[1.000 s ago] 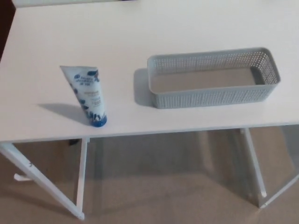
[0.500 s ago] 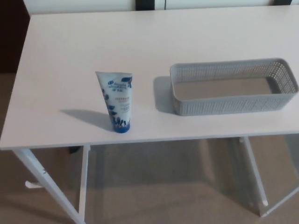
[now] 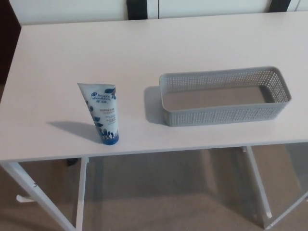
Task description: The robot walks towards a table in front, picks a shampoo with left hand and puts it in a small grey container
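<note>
A white and blue shampoo tube (image 3: pixel 102 113) stands upright on its blue cap near the front edge of the white table (image 3: pixel 144 53), left of centre. To its right sits a long grey perforated container (image 3: pixel 224 96), empty inside. A gap of bare tabletop separates the two. Neither of my hands shows in the head view.
The table's white legs (image 3: pixel 81 192) stand on beige carpet below the front edge. A dark strip (image 3: pixel 137 8) and white wall panels run behind the table's far edge. A dark surface (image 3: pixel 8 43) borders the table's left side.
The whole picture has shifted between frames, so the camera has moved. The tube and container keep their places on the table relative to each other.
</note>
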